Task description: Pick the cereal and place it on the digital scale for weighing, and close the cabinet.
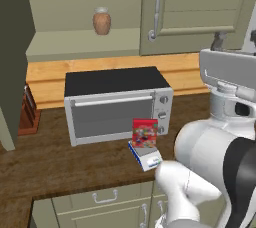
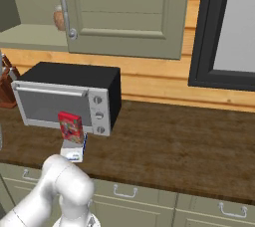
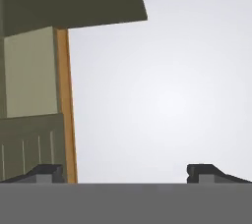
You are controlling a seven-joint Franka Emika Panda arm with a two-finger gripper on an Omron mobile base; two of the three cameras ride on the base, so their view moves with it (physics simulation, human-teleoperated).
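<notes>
The cereal [image 1: 145, 132] is a small red box standing upright on the digital scale [image 1: 146, 158], just in front of the toaster oven's right end. From the right base view the cereal [image 2: 70, 126] and the scale [image 2: 73, 152] sit at the counter's front edge. The cabinet [image 1: 200, 7] hangs above the counter; its left door [image 1: 11, 62] stands swung open and the right door with its silver bar handle [image 1: 156, 9] faces forward. My gripper [image 3: 125, 171] is open, nothing between its fingers, raised high to the right and far from the cereal, facing a pale surface beside an olive panelled door [image 3: 29, 95].
A silver toaster oven [image 1: 117, 104] fills the counter's middle. A brown vase [image 1: 101, 21] stands on the open cabinet shelf. A knife block [image 1: 29, 112] is at the left. A dark-framed window [image 2: 229, 27] is on the back wall, right of the cabinet. Green drawer fronts [image 2: 124, 191] run below the counter.
</notes>
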